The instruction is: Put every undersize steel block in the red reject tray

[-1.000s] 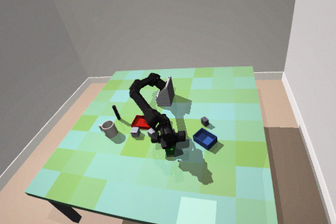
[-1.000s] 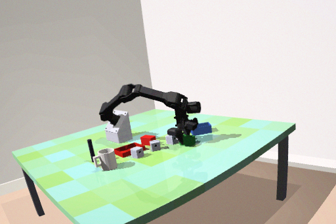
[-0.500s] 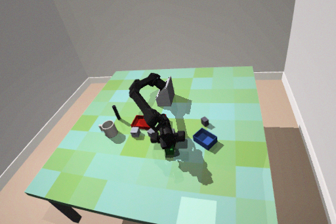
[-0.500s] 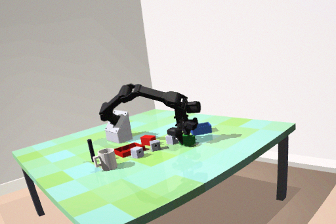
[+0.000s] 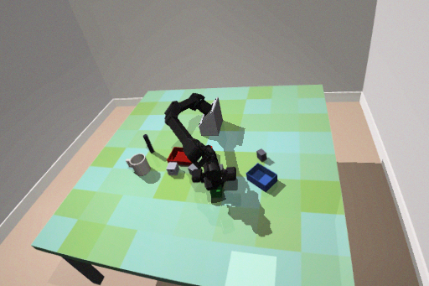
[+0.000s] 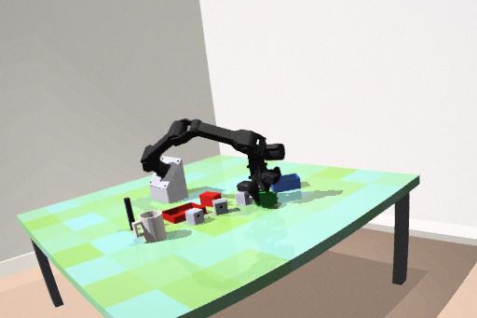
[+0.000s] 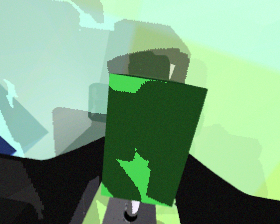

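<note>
Bench (image 5: 276, 140), checkered green and pale blue: black arm (image 5: 179, 129) reaches out from a grey wedge-shaped mount (image 5: 211, 125), its pincer (image 5: 216, 188) at the green gauge (image 5: 216, 193). Red tray (image 5: 178, 157) lies partly behind the arm, with a pale block (image 5: 173, 169) just beside it; mug (image 5: 139, 164) and upright black rod (image 5: 148, 143) stand farther left in frame. Blue tray (image 5: 261, 178) sits on the opposite side, small dark cube (image 5: 261, 154) near it.

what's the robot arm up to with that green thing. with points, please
The arm's gripper (image 5: 215, 186) (image 6: 262, 197) is clamped on the green gauge (image 5: 216, 193) (image 6: 268, 199) (image 7: 151, 135), holding it low over the table, close to a steel block (image 6: 241, 198). Two more steel blocks sit near the red tray (image 5: 179, 163) (image 6: 174, 218), which has no block in it that I can see. Whether the gauge has entered any hole, I can't tell.
</note>
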Controlling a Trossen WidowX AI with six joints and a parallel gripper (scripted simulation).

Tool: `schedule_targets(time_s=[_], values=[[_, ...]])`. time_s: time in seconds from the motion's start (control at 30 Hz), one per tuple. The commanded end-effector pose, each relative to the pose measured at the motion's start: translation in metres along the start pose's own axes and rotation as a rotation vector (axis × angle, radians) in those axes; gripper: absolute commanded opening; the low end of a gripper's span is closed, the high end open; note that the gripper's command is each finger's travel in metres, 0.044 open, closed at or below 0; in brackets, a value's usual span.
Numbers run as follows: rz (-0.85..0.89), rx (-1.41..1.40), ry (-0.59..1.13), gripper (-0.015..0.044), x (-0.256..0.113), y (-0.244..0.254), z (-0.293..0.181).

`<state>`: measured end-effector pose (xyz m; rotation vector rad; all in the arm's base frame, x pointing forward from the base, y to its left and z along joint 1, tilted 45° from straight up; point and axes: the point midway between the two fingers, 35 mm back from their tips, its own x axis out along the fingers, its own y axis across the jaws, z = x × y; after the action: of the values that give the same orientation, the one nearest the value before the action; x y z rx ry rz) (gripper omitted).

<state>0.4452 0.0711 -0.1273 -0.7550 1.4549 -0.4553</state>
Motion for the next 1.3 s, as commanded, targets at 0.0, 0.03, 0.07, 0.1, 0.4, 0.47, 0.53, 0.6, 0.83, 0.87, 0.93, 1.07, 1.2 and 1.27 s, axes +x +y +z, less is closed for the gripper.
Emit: schedule_targets(time_s=[0.0,0.03,0.07,0.1,0.4,0.47,0.53,0.6,0.83,0.87,0.93,1.07,1.2,1.27], values=[[-0.002,0.001,-0.011,0.0000,-0.004,-0.001,0.000],[-0.002,0.001,-0.011,0.0000,-0.004,-0.001,-0.001],[-0.002,0.001,-0.011,0.0000,-0.004,0.000,-0.001],[-0.002,0.001,-0.011,0.0000,-0.004,0.000,-0.001],[-0.002,0.001,-0.011,0.0000,-0.006,0.000,-0.004],[-0.002,0.001,-0.011,0.0000,-0.007,0.000,-0.006],[-0.002,0.000,-0.011,0.0000,-0.008,0.000,-0.006],[-0.002,0.000,-0.011,0.0000,-0.008,0.000,-0.006],[-0.002,0.001,-0.011,0.0000,-0.008,0.000,-0.008],[-0.002,0.001,-0.011,0.0000,-0.008,0.000,-0.009],[-0.002,0.001,-0.011,0.0000,-0.007,0.000,-0.010],[-0.002,0.001,-0.011,0.0000,-0.007,0.001,-0.012],[-0.002,0.001,-0.011,0.0000,-0.007,0.001,-0.013],[-0.002,0.001,-0.011,0.0000,-0.007,0.001,-0.014]])
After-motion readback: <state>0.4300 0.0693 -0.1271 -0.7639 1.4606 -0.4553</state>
